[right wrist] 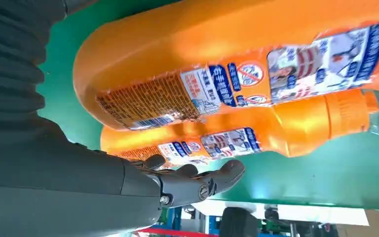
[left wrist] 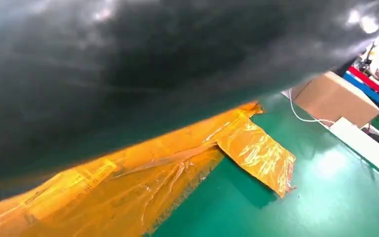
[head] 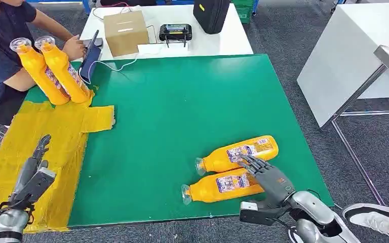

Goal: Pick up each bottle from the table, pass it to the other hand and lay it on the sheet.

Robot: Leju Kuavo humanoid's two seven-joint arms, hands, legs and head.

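Note:
Two orange bottles lie on their sides on the green table (head: 182,101), near its front right: a near bottle (head: 218,186) and a far bottle (head: 238,153), caps pointing left. My right hand (head: 268,177) hovers over their base ends with fingers spread, holding nothing. The right wrist view shows the near bottle (right wrist: 217,44) close up, the far bottle (right wrist: 276,128) behind it and my right hand (right wrist: 79,187) with its fingers out straight. My left hand (head: 33,174) is open above the yellow sheet (head: 66,142), fingers straight. The left wrist view shows the crinkled sheet (left wrist: 153,182).
A seated person at the far left is beside two more orange bottles (head: 53,73) standing tilted at the sheet's far end. Behind the green table a white table carries a cardboard box (head: 125,31), a black case (head: 211,14) and a small device (head: 175,31). Another white table (head: 349,66) stands right.

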